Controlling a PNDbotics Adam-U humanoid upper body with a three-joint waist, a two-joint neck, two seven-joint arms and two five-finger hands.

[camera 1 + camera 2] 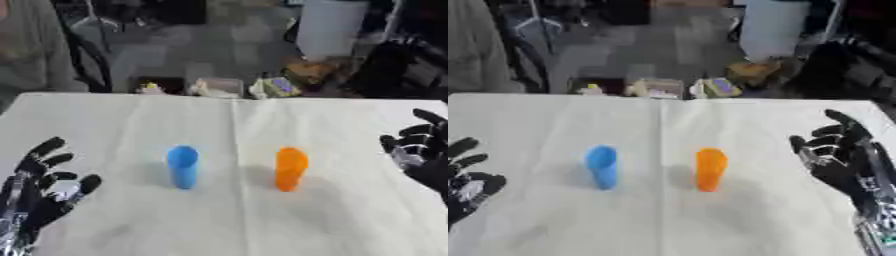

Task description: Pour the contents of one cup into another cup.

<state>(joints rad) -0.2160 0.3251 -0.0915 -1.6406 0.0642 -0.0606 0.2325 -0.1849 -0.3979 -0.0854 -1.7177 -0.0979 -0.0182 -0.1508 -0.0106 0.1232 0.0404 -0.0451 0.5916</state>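
- Our left hand (39, 192) sits at the lower left of the table, fingers spread and pointing up, thumb out to the side, nothing in its grasp.
- Our right hand (837, 155) is over at the right edge, fingers apart and only slightly bent, also holding nothing.
- Both hands are well apart from the cups, one on each side of them.
- Between the hands we have the blue cup (183, 166), a tall narrow tumbler standing upright left of centre on the white tablecloth (227, 220).
- Just to its right, with a clear gap between them, stands the orange cup (290, 168), much the same height and shape, also upright.
- The blue one is plain solid colour, rim to base; the orange one likewise.
- We can't see into either cup from here, so which one has contents we cannot tell.
- No brand, label or writing can be read on either cup.
- A crease runs down the cloth between the two cups.
- Beyond the far table edge lie some small packets (715, 88), too blurred to read.
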